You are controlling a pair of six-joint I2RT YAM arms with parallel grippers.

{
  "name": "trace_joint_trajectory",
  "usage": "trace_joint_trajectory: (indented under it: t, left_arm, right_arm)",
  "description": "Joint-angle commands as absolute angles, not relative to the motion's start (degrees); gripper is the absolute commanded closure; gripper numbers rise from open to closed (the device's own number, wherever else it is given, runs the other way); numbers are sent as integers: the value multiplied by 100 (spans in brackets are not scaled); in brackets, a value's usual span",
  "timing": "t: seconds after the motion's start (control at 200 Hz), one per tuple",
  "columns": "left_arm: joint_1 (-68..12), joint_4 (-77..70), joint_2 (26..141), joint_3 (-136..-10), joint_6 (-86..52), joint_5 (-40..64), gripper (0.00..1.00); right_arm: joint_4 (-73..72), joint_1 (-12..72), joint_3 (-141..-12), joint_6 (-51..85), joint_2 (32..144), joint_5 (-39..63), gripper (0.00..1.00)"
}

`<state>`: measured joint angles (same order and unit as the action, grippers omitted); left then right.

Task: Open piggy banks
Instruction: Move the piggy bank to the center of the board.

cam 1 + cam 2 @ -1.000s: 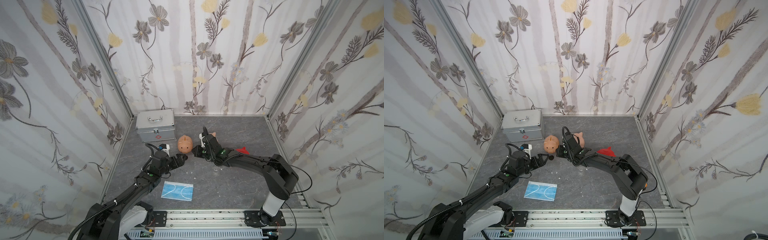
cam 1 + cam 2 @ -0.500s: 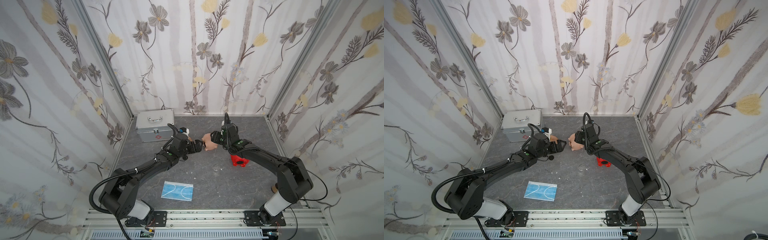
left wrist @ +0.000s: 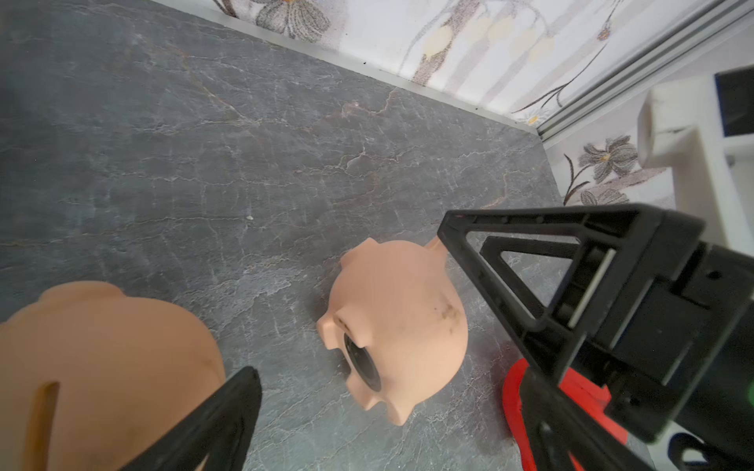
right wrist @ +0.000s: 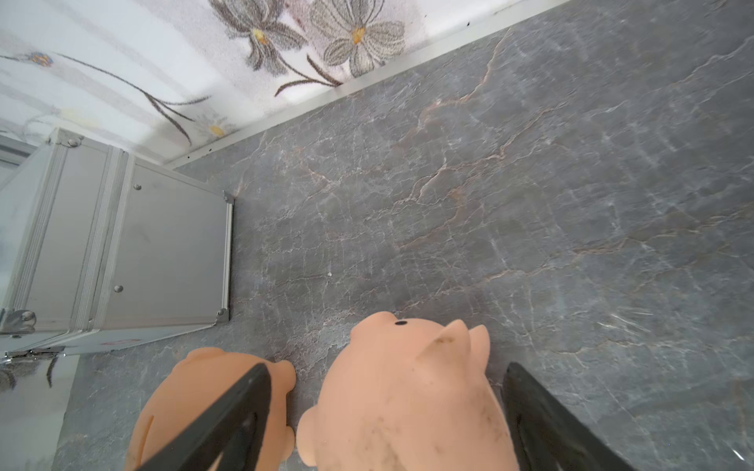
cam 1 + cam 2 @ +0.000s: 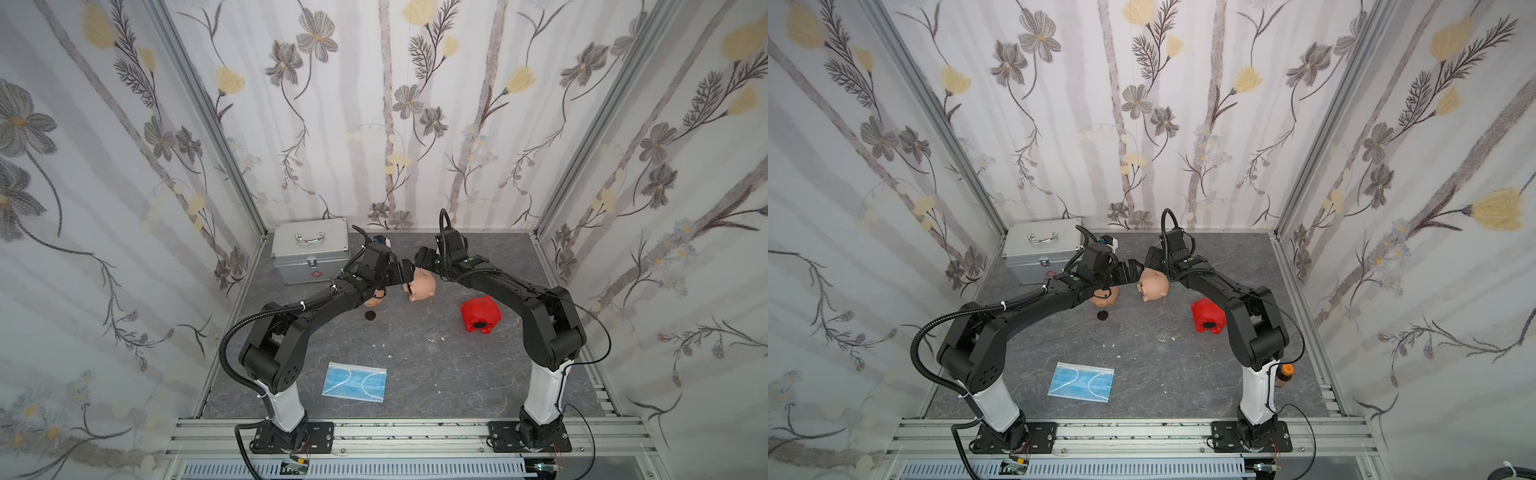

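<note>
A peach piggy bank (image 5: 423, 286) (image 3: 400, 318) lies on its side on the grey floor, its black round belly plug (image 3: 363, 363) facing the left arm. My right gripper (image 4: 387, 371) (image 5: 420, 262) is open and straddles this pig (image 4: 408, 407), with a gap at each finger. My left gripper (image 3: 383, 424) (image 5: 405, 272) is open just short of it, holding nothing. A second peach piggy bank (image 3: 102, 367) (image 5: 1109, 295) sits under the left arm, coin slot up. The red piggy bank (image 5: 480, 313) lies on its side by the right arm. A loose black plug (image 5: 370, 316) lies on the floor.
A silver metal case (image 5: 311, 253) stands at the back left, close to the left arm. A blue face mask (image 5: 355, 382) lies near the front. A small brown bottle (image 5: 1283, 374) stands by the right arm's base. Walls close in the back and both sides.
The right gripper has opened and let go of the peach pig, which now lies on the floor. Both arms have moved toward the back. The left jaws have widened a little.
</note>
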<state>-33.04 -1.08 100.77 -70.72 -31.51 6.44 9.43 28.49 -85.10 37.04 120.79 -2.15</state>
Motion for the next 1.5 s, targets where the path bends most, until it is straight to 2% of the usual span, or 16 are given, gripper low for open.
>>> trace_joint_trajectory:
  t: [0.0, 0.385, 0.734, 1.494]
  left_arm:
    - [-3294, -177, 9923, -6971, -3137, 686, 0]
    - [-3190, -249, 9607, -6603, -3189, 652, 0]
    - [-3174, -304, 9038, -6128, -3247, 619, 0]
    - [-3298, -396, 6318, -3342, -3954, 154, 0]
  right_arm:
    - [1305, 2865, -8826, 3627, 12336, -24, 11]
    - [1896, 2862, -9396, 3534, 12893, 9, 16]
    - [2188, 2924, -9417, 3120, 13035, 246, 22]
    - [826, 3873, -7139, 2476, 11579, 956, 25]
